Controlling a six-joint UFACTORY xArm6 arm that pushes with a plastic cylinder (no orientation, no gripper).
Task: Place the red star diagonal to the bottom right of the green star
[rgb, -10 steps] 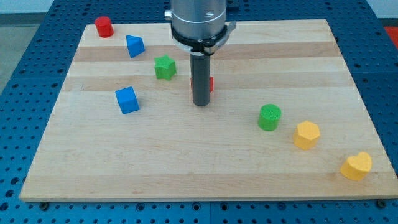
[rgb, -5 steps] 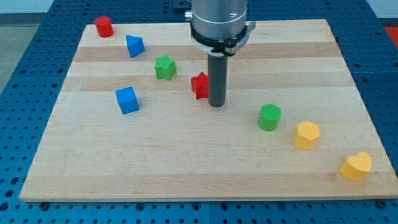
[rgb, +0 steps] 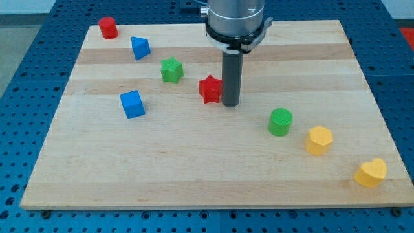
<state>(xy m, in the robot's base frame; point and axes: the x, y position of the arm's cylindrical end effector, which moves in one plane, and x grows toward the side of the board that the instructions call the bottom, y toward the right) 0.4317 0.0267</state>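
The red star lies on the wooden board, below and to the right of the green star, about a block's width apart from it. My tip stands just to the right of the red star, close beside its right edge; I cannot tell whether it touches. The dark rod runs up from the tip to the arm's grey body at the view's top.
A red cylinder sits at the top left corner. Two blue blocks lie on the left. A green cylinder, a yellow hexagon and a yellow heart run toward the bottom right.
My tip has moved to the right, from in front of the red star to its right side. The red star now shows in full. The other blocks have not moved.
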